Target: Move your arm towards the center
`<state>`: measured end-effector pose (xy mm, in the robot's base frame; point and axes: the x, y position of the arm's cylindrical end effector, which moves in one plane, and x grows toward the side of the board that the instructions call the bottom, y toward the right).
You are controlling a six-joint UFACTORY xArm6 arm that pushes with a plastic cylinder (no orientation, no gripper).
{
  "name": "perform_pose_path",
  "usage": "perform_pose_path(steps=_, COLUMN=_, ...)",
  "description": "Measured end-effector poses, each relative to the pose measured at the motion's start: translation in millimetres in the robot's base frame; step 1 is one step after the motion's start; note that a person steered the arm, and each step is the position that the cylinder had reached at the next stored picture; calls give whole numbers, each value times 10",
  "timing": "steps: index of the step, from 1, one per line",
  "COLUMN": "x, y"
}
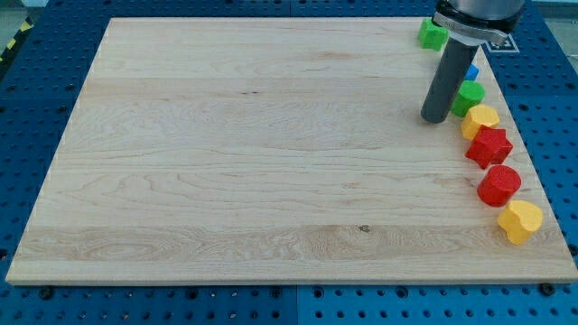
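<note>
- On a blue pegboard table (pixel 54 307) lies a pale wooden board (pixel 271 162), which serves as the landmark for everything else.
- Along the board's right edge, seven small blocks sit in a loose column; no box or tray holds them.
- From the top: a green block (pixel 433 34) near the board's top right corner, a blue block (pixel 471 72) mostly hidden behind the rod, a green block (pixel 470 97), a yellow block (pixel 480 119), a red star-like block (pixel 489 146), a red round block (pixel 498 185) and a yellow heart-like block (pixel 519 221).
- My tip (pixel 435 119) has no jaws and holds nothing; it is the lower end of a dark rod.
- My tip stands on the board just left of the second green block; whether they touch is unclear. It is well right of the board's centre.
</note>
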<state>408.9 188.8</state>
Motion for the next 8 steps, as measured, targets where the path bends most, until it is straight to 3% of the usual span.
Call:
perform_pose_path(steps=2, x=0, y=-172)
perform_pose_path(steps=4, x=-3, y=-1057)
perform_pose_path(steps=6, x=-23, y=-1182)
perform_pose_path(steps=7, x=-155, y=-1265)
perform_pose_path(steps=8, x=-600, y=-1343)
